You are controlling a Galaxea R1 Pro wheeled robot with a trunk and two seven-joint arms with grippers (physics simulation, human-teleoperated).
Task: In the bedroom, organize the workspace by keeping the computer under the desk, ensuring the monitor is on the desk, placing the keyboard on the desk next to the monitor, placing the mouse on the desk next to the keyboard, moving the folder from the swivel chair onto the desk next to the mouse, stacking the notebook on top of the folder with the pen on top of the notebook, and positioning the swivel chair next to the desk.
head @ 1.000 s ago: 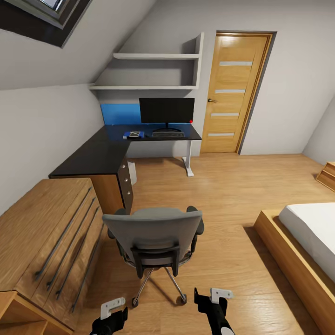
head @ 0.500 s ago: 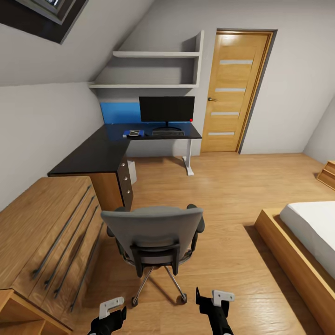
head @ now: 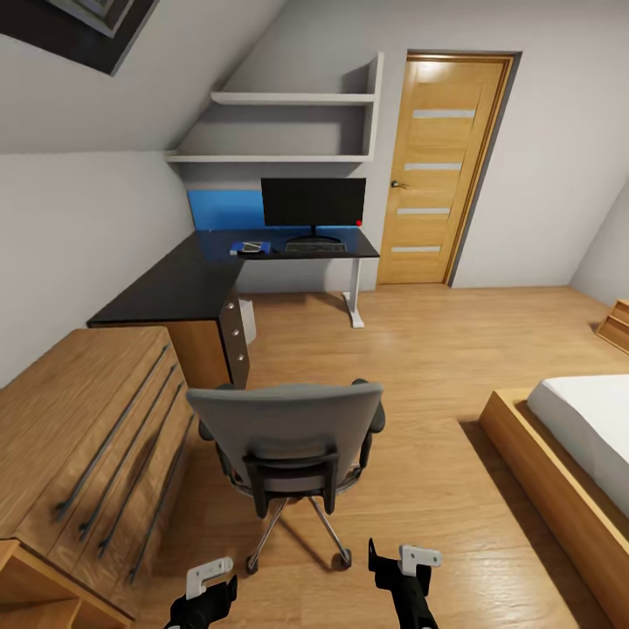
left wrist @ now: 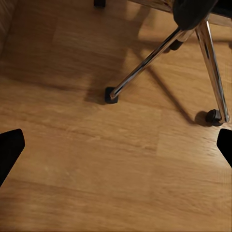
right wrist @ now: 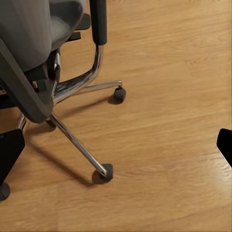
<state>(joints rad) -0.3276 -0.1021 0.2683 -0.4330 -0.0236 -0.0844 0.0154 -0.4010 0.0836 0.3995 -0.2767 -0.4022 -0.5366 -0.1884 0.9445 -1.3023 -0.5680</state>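
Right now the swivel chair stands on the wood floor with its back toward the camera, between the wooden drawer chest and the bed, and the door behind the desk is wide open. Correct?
Not quite. The door is shut in its frame, as the head view shows. The rest holds: the swivel chair stands on the wood floor with its back toward the camera, between the wooden drawer chest and the bed, and the door lies beyond the desk.

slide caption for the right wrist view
Open right gripper above the wood floor, beside the swivel chair and its chrome caster base.
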